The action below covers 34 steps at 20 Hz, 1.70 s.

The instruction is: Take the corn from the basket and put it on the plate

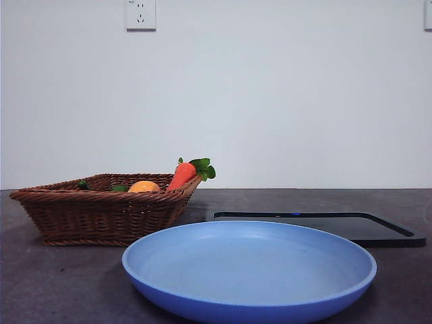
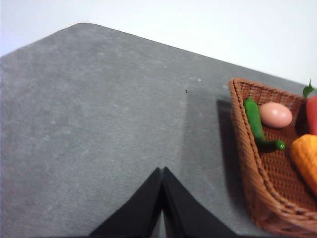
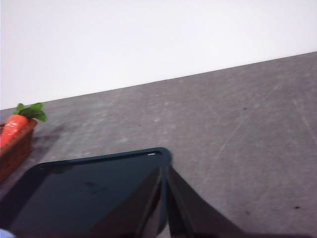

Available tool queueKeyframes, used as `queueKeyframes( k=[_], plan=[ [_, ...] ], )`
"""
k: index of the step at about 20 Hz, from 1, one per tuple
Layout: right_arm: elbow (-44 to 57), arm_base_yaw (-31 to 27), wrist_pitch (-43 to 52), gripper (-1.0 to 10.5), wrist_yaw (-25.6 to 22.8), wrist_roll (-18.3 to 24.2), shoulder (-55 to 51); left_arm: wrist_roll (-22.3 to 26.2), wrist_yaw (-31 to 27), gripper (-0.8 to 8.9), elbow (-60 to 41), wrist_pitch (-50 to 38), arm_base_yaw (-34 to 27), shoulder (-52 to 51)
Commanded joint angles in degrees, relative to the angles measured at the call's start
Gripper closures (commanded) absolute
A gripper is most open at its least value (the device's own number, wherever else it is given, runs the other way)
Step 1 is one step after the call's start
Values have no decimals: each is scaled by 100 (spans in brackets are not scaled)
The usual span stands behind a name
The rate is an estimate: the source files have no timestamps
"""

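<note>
The corn (image 2: 306, 161) lies in the basket (image 2: 247, 163) beside the left gripper (image 2: 163, 174), whose jaws are pressed together, empty.

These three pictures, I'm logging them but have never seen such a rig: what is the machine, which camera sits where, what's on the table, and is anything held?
It is a robot with two arms at a table, each ending in a gripper of two black jaws. One picture comes from a low camera looking level across the table; the other two come from cameras on each arm's wrist.

The low view shows a light blue plate nearest, a wicker basket behind it, and a flat black tray.

The left wrist view shows the left gripper, jaws shut, above bare table beside the basket. Inside lie a green pepper, an egg, a carrot and the corn, partly cut off at the edge.

The right gripper, also shut, sits over the tray's corner. Nothing is held; the corn is not yet on the plate.
</note>
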State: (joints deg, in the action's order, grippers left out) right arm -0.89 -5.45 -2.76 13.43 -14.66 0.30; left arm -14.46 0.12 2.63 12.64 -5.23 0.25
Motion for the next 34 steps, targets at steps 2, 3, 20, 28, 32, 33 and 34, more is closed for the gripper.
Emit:
queueKeyframes(
  k=[2, 3, 20, 28, 32, 33, 34],
  plan=[
    [22, 4, 48, 945, 232, -409, -9, -654, 111, 810, -103, 35, -15, -9],
    [15, 2, 48, 945, 293, -608, -9, -772, 238, 810, -74, 7, -15, -9],
    [-1685, 7, -1038, 945, 350, -527, 691, -1311, 1432, 809, 1797, 684, -15, 748],
    [-3093, 13, -2232, 945, 505, 328, 1958, -376, 2059, 809, 2948, 1582, -15, 1934],
    [-3788, 90, -2981, 945, 739, 826, 2651, 26, 2531, 809, 3340, 1987, -15, 2411],
    [-3960, 131, -3193, 945, 828, 994, 2844, 114, 2632, 809, 3412, 2087, -15, 2518],
    [-4100, 170, -3366, 945, 927, 1123, 2999, 203, 2750, 809, 3473, 2186, -15, 2625]
  ],
)
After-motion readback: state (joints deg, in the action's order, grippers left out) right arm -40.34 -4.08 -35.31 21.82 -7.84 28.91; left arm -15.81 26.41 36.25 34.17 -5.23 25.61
